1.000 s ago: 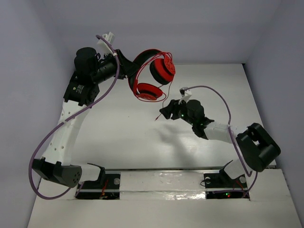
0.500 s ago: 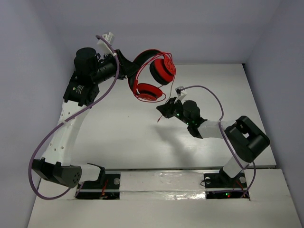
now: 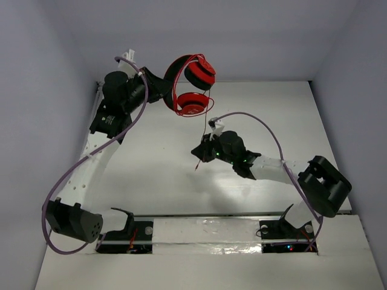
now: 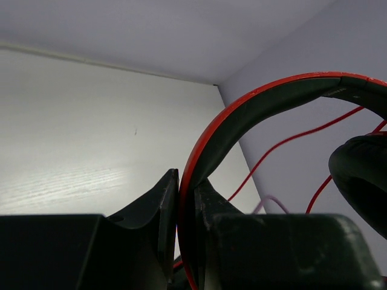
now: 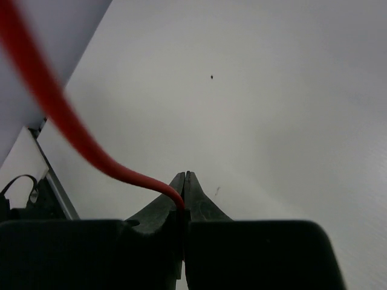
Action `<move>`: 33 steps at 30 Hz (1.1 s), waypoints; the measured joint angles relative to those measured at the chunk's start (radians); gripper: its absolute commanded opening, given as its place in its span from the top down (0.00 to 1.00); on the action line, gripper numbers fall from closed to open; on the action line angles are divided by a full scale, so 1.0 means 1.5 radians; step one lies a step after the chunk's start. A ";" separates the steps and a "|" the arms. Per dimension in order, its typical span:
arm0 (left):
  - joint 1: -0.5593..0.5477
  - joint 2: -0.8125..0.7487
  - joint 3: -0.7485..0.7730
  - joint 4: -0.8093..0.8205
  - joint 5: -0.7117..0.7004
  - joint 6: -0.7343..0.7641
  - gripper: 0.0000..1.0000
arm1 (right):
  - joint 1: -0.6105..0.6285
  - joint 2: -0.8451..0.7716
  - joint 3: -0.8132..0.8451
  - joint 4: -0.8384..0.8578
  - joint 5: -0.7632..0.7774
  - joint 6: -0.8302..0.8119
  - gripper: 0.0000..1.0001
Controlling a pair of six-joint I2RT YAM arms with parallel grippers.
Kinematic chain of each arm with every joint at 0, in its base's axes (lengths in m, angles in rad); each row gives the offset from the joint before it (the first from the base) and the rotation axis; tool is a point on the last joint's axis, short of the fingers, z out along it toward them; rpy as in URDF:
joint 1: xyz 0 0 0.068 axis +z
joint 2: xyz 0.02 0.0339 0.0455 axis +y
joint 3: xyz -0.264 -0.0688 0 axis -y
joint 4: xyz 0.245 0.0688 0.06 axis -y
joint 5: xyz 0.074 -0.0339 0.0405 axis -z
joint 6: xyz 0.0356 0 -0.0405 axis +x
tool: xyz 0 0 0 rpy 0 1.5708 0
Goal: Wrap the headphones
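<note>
Now that the left gripper [image 3: 158, 84] has swung the headphones [image 3: 192, 104] lower and farther back, well off the table [image 3: 151, 163], and the right gripper [image 3: 202, 151] has slid left with the cord [image 5: 78, 145], I judge the cord is being drawn out for a wrap. Top view gives layout only; wrist views confirm grips: left jaws clamped on the headband [image 4: 242, 115], right jaws pinched fully shut on the cord.

We are looking at a robot lab, not a home. A left robot arm [image 3: 84, 172] and a right robot arm [image 3: 272, 170] are bolted to the near edge of a plain white table [image 3: 151, 163], and thick purple cables [image 3: 245, 113] loop off them. Bare pale walls [image 3: 254, 42] close the table in like a little booth.
</note>
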 measured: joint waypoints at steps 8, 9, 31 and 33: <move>0.000 0.032 -0.108 0.055 -0.159 -0.058 1.00 | 0.062 -0.045 0.085 -0.256 0.026 -0.038 1.00; 0.000 0.034 -0.119 0.060 -0.186 -0.060 1.00 | 0.070 -0.050 0.099 -0.288 0.028 -0.042 1.00; -0.157 0.147 -0.212 0.077 -0.537 0.061 1.00 | 0.175 -0.076 0.342 -0.742 0.096 -0.104 1.00; -0.165 0.147 -0.236 0.078 -0.538 0.073 1.00 | 0.175 -0.081 0.358 -0.766 0.119 -0.112 1.00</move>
